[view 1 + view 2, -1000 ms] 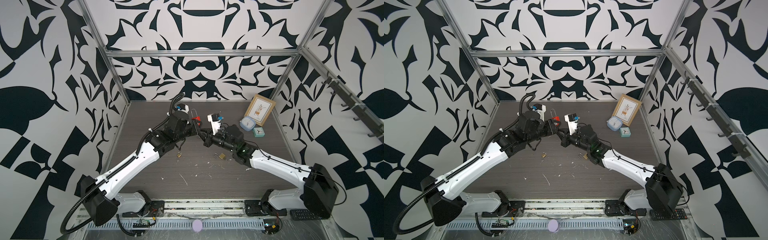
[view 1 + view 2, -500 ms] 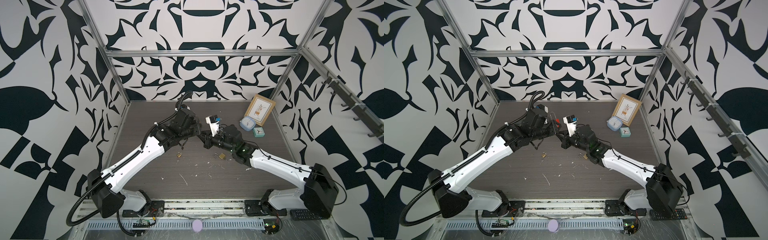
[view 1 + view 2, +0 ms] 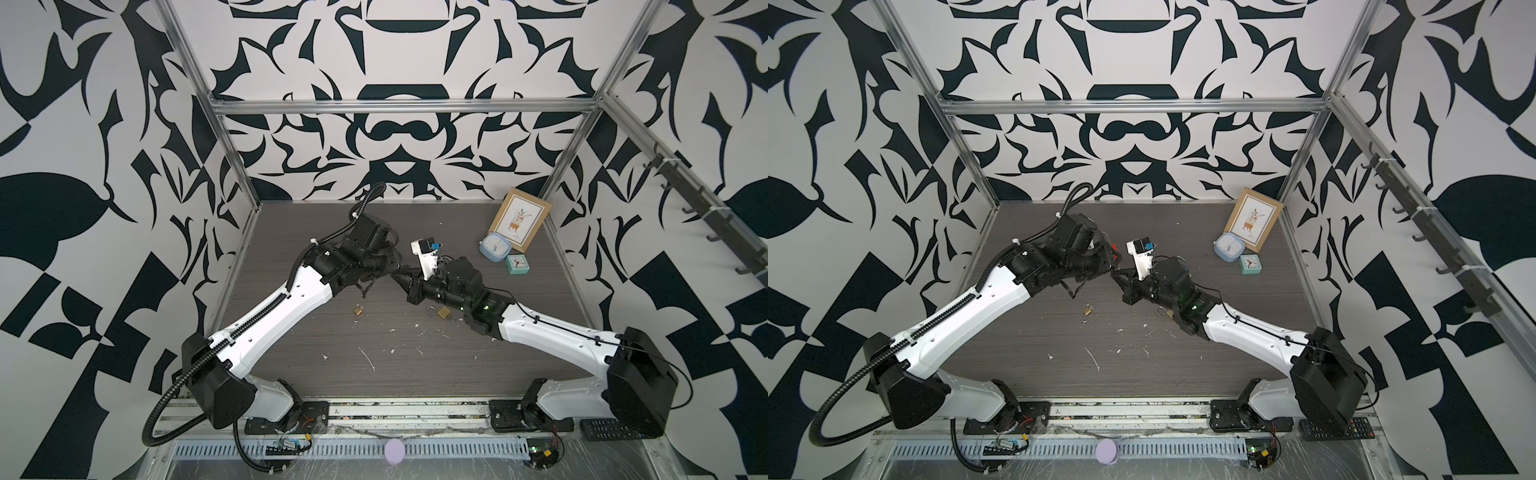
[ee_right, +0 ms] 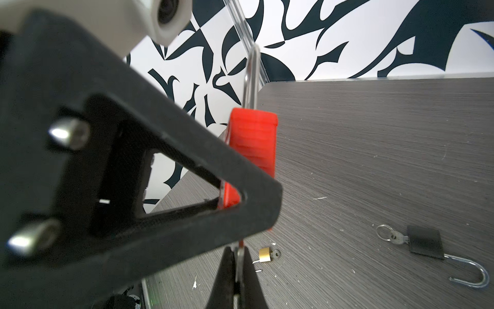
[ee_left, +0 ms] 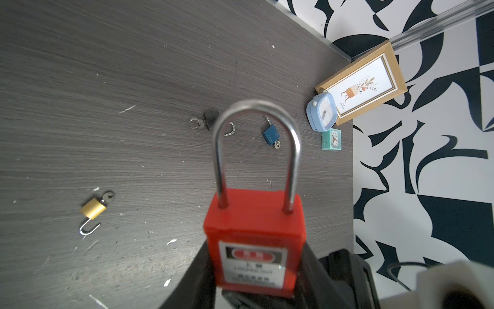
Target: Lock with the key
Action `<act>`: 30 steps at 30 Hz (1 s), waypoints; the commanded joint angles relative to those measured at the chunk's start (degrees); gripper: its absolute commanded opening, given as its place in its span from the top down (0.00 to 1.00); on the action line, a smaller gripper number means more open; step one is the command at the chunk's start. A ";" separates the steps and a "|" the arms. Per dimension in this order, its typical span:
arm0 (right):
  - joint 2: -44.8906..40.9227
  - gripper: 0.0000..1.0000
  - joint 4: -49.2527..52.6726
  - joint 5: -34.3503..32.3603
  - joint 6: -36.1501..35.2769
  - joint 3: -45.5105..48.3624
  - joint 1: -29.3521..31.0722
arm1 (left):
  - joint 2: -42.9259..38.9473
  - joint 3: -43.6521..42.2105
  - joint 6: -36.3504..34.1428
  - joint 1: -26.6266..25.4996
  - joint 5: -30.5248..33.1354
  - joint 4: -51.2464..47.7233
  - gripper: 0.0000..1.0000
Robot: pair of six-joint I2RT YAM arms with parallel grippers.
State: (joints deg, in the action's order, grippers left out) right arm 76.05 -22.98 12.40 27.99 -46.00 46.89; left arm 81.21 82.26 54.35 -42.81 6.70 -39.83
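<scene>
Dark surface [image 5: 107,107] lies below; left gripper [image 5: 256,263], partly open, clamps the red padlock [image 5: 254,222] in the air; right gripper [image 4: 238,270], fully closed, pinches the key [image 4: 239,255] at its base, probably inserted; next needs a steady twist.

picture frame [image 3: 520,219] leaning | blue clock [image 3: 493,248] | teal clock [image 3: 518,264] | maybe remote [image 3: 611,430]

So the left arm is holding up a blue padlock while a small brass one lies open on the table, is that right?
Not quite. The padlock in the left gripper is red, not blue, as the left wrist view shows. The small brass padlock does lie open on the table.
</scene>
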 commanded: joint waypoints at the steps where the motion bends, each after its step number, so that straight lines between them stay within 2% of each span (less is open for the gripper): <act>1: -3.56 1.00 5.10 2.02 -2.23 3.24 2.42 | 0.00 2.79 2.44 7.36 17.06 0.79 1.00; 14: -3.63 1.00 3.73 0.13 -1.67 6.96 4.89 | -1.88 1.52 4.80 13.62 19.53 1.06 1.00; 26: -2.31 1.00 3.64 0.24 -2.40 6.10 5.27 | -2.61 -0.10 7.02 13.68 20.90 1.14 1.00; 30: -2.31 1.00 3.73 0.78 -1.95 7.10 5.73 | -2.84 0.16 7.06 15.12 20.93 2.12 1.00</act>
State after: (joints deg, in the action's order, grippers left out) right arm 76.05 -29.41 8.12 28.53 -42.48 50.41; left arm 80.29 82.04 61.49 -37.54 0.05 -43.16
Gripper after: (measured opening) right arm 0.053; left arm 0.423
